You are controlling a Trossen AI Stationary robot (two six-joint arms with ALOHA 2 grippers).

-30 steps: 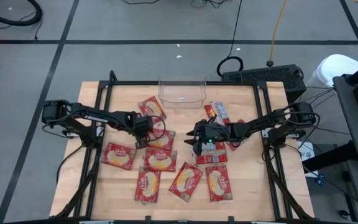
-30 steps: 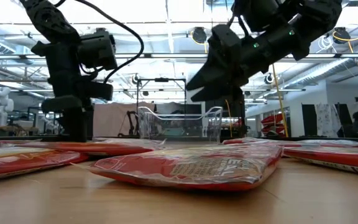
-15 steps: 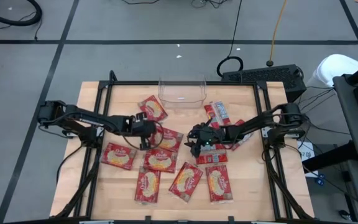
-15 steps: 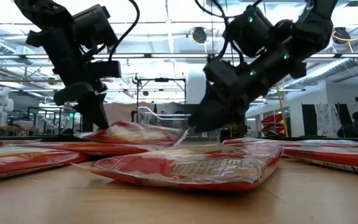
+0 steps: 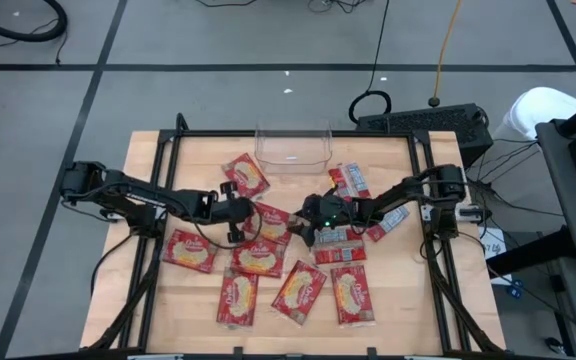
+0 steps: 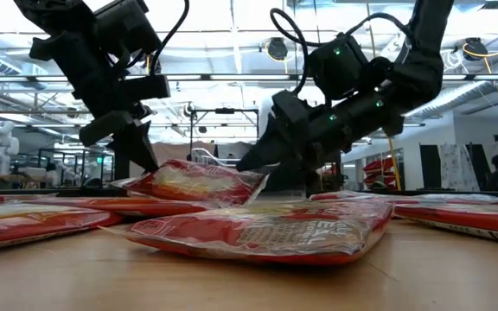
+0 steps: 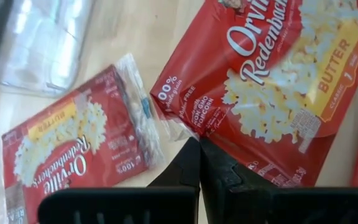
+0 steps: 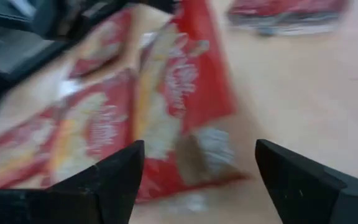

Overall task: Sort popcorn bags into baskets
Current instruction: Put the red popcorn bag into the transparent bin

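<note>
Several red popcorn bags lie flat on the wooden table [image 5: 148, 300], some overlapping. One middle bag [image 5: 271, 226] [image 6: 193, 183] sits between the two grippers, tilted up off the pile. My left gripper [image 5: 244, 212] [image 7: 199, 148] is shut on its left end. My right gripper [image 5: 304, 226] [image 8: 197, 180] is open, and its fingers stand on either side of the bag's right end [image 8: 207, 149] without showing any touch. The clear basket [image 5: 293, 148] [image 7: 42, 43] stands at the table's far edge and no bag shows in it. My left gripper pinches the bag's clear crimped end seam [image 7: 178, 129] between its two fingers. The fingers come slanting down from the table's left. The held end is raised and the bag tilts, its underside lying on the bags below [image 6: 258, 231].
More bags lie near the basket [image 5: 245, 175] [image 5: 351, 180] and in a row along the near side [image 5: 298, 290]. A black metal frame [image 5: 168, 150] borders the table. A dark box with cables [image 5: 423, 120] sits beyond the far right corner.
My left gripper has shifted a little toward the table's right and tipped over. The middle bag, which lay flat, now stands raised and tilted above the pile. My right gripper has come down and moved left toward that bag's right end.
</note>
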